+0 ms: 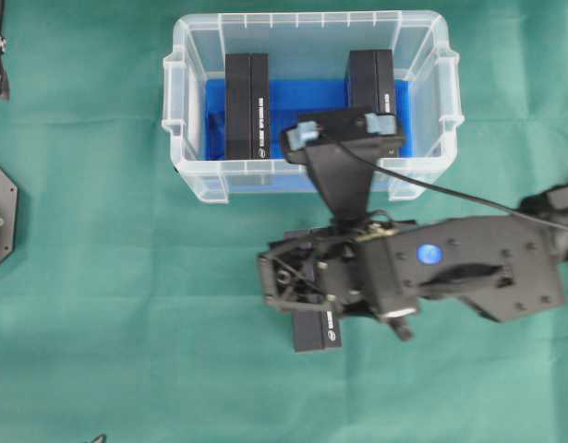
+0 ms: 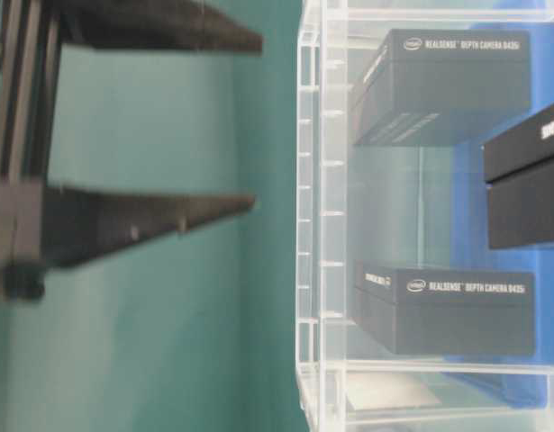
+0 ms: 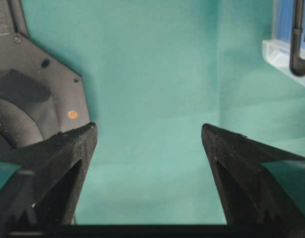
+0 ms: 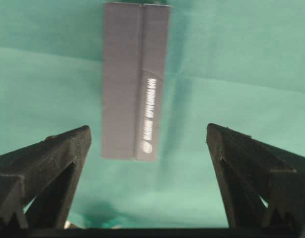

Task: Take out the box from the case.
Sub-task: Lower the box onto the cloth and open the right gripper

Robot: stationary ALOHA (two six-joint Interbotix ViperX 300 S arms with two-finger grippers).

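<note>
Black boxes (image 2: 452, 310), "RealSense Depth Camera D435" lettering

Translucent clear plastic for the case (image 1: 177, 101), vivid blue lining on its floor. Matte black boxes (image 1: 247, 106) inside at 9 and 3 o'clock, white lettering and an oval logo on their sides. Another black box (image 4: 135, 79) outside on the cloth, white print along one face. Teal-green tablecloth (image 1: 99, 295), faintly creased. Black right arm (image 1: 468, 268) with a glowing blue dot.
</note>
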